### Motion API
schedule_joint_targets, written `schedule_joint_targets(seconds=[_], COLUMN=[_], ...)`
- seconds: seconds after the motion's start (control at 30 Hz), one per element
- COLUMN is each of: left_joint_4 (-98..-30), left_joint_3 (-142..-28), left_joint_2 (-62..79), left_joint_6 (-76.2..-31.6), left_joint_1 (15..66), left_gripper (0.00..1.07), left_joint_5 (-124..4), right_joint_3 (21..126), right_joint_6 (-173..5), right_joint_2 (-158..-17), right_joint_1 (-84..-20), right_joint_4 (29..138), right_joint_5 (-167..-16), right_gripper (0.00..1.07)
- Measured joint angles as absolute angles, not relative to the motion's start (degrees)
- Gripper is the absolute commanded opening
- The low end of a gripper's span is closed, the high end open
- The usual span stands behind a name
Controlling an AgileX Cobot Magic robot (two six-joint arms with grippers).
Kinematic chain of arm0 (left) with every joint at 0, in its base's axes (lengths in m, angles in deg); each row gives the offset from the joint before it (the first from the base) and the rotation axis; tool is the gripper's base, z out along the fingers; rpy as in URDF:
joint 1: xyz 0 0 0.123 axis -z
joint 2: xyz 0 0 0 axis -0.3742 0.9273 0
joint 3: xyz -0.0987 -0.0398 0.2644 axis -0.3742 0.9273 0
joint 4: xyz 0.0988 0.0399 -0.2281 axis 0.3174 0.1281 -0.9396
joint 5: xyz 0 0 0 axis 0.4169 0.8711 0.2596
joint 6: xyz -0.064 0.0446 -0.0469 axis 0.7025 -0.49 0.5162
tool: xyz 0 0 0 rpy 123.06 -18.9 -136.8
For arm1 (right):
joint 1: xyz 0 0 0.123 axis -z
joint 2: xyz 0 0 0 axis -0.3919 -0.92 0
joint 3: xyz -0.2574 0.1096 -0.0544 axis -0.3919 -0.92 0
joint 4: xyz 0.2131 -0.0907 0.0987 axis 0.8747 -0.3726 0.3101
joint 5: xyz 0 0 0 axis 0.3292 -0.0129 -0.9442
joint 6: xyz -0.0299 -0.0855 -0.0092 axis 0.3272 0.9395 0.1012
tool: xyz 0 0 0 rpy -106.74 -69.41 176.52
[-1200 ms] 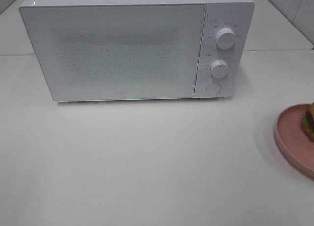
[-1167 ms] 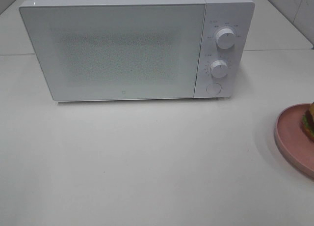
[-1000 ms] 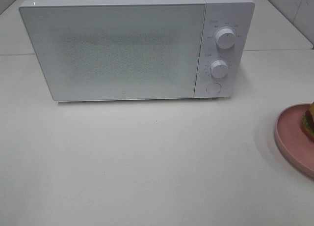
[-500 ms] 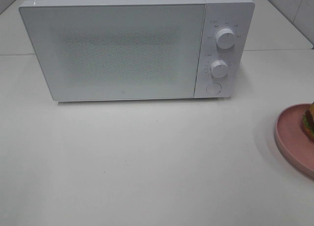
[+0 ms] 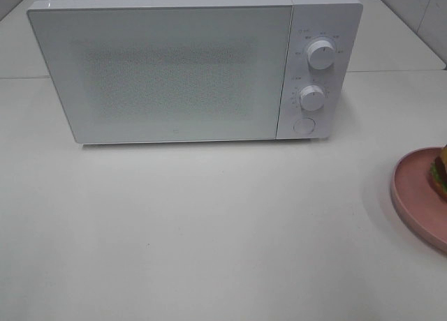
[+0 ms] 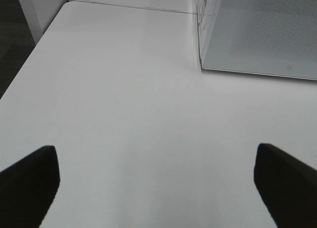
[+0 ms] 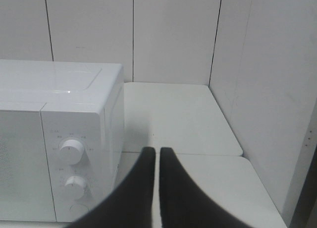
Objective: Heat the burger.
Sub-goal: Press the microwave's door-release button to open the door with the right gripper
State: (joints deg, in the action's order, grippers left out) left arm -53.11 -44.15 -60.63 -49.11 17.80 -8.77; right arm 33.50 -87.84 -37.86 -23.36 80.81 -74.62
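Burger (image 5: pixel 440 172) sits on a pink plate (image 5: pixel 408 195) at the right edge of the surface (image 5: pixel 209 230), well apart from the closed white microwave (image 5: pixel 174 70) at the far side. Left pincer (image 6: pixel 154 158) is spread wide above the surface by the microwave's near left corner. Right pincer (image 7: pixel 158 153) is pressed together, tips touching.

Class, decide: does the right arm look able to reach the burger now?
Probably yes: the burger sits uncovered on its plate on that side, nothing seen around it; the right gripper is shut, though.
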Motion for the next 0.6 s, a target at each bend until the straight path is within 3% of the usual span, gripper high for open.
schedule_joint_targets(seconds=[0.6], left_joint_4=[-53.11], left_joint_3=[-44.15], left_joint_2=[-60.63], left_joint_6=[-49.11], left_joint_1=[17.80], left_gripper=[1.00], left_joint_5=[-8.77], right_joint_3=[20.15], right_joint_6=[-87.38], right_joint_2=[-68.40], right_joint_1=[-23.36], right_joint_4=[80.87], right_joint_5=[-117.36], right_gripper=[0.00])
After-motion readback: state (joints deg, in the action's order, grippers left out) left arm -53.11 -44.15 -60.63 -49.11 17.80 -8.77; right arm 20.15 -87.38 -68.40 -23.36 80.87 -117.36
